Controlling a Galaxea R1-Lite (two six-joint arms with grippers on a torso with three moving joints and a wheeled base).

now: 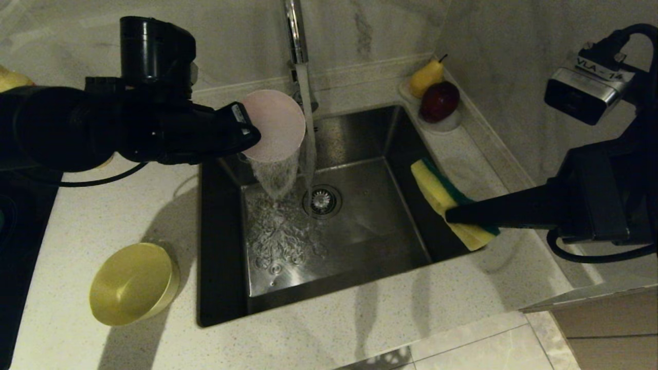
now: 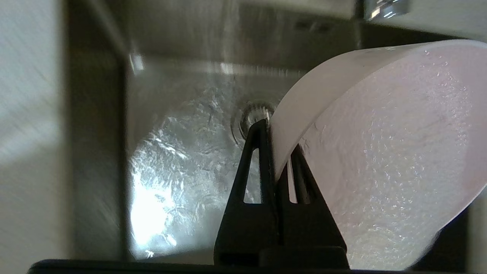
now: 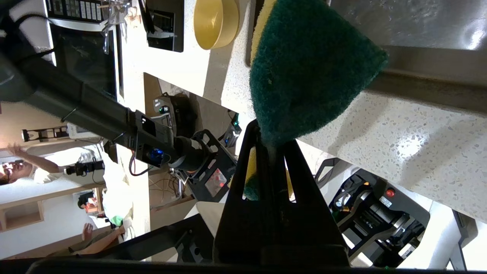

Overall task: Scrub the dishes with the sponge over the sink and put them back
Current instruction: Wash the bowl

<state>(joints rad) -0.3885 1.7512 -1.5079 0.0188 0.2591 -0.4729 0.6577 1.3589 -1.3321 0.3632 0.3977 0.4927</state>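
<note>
Left arm reaches in level from the left, its end effector [image 1: 247, 134] clamped tight on something. Right end effector [image 1: 452, 215] points leftward, fingers apparently pinched together too, arm raised.

Pear [image 1: 425, 77] & red apple [image 1: 440, 100] on dish, back-right counter; tap [image 1: 295, 31] running.

A pale speckled counter [image 1: 154, 216] surrounds the steel sink [image 1: 360, 226]. A yellow bowl [image 1: 132, 283] stands upright on it left of the sink; a dish [image 1: 442, 123] with a pear [image 1: 425, 77] and apple [image 1: 440, 100] sits at the back right corner.
</note>
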